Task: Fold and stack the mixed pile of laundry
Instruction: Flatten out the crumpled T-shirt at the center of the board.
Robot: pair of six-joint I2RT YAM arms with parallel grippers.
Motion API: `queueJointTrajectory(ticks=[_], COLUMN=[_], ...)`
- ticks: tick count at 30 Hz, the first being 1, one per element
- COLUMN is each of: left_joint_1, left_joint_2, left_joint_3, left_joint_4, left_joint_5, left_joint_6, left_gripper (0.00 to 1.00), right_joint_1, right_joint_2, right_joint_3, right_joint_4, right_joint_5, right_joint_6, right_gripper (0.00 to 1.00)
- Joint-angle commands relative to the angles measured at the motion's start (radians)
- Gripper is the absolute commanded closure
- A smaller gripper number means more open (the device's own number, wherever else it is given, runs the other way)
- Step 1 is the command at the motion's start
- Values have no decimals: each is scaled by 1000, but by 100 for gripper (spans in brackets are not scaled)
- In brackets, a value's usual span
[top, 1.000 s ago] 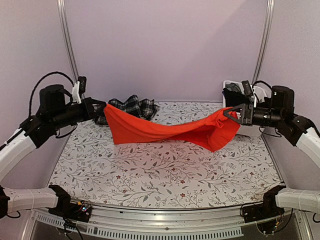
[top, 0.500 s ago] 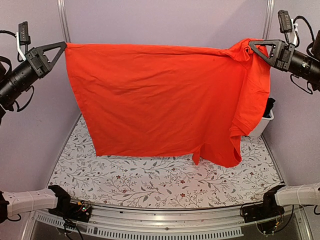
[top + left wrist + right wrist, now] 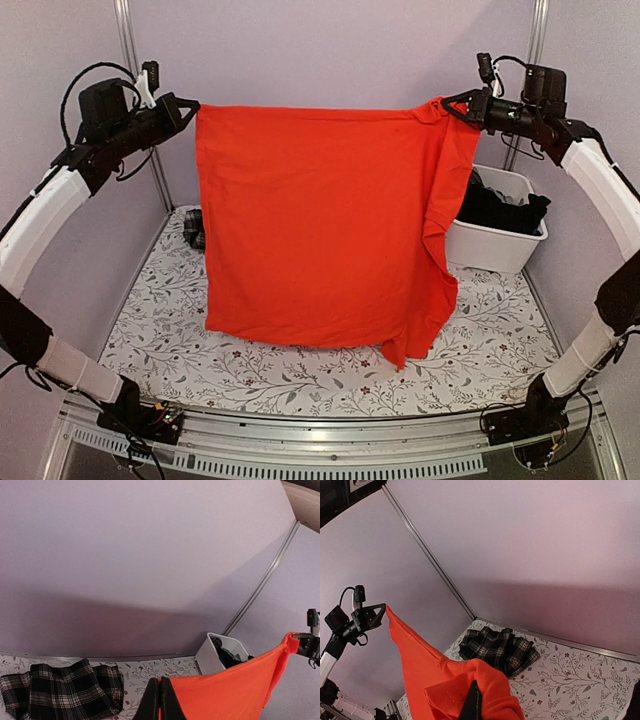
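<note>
A bright orange-red garment (image 3: 320,230) hangs spread out like a curtain high over the table. My left gripper (image 3: 190,105) is shut on its upper left corner. My right gripper (image 3: 450,103) is shut on its bunched upper right corner. The left wrist view shows the left gripper (image 3: 160,700) pinching the orange cloth (image 3: 225,690). In the right wrist view the right gripper (image 3: 474,702) is buried in folds of the same cloth (image 3: 420,655). A black-and-white plaid garment (image 3: 193,228) lies crumpled at the back left, mostly hidden behind the orange one; it is plainer in the wrist views (image 3: 60,690) (image 3: 499,649).
A white plastic bin (image 3: 500,250) stands at the back right on the floral tablecloth (image 3: 300,370), with dark clothes (image 3: 500,210) heaped inside. Purple walls and metal posts close in the back and sides. The orange garment's lower hem hangs close to the tablecloth.
A second ago the orange garment sagged low between both grippers. It was lifted high and stretched wide; now both grippers have come inward, so it hangs narrower.
</note>
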Motion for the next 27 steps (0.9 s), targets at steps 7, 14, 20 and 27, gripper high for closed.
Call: queueJointTrajectory(ticks=[7, 14, 20, 27], left_joint_1=[204, 229, 281, 282], left_joint_2=[461, 433, 273, 151], left_joint_3=[654, 468, -209, -477], left_joint_4=[169, 280, 571, 605], left_joint_5=[257, 312, 332, 315], left_joint_6=[-107, -73, -145, -122], left_gripper=[100, 100, 100, 100], right_joint_1=[-91, -107, -78, -20], right_joint_2=[544, 576, 550, 351], right_joint_3=[754, 569, 160, -320], right_joint_4=[405, 559, 602, 682], right_joint_5=[-197, -222, -292, -276], right_joint_6=[343, 375, 293, 221], right_gripper=[100, 100, 100, 100])
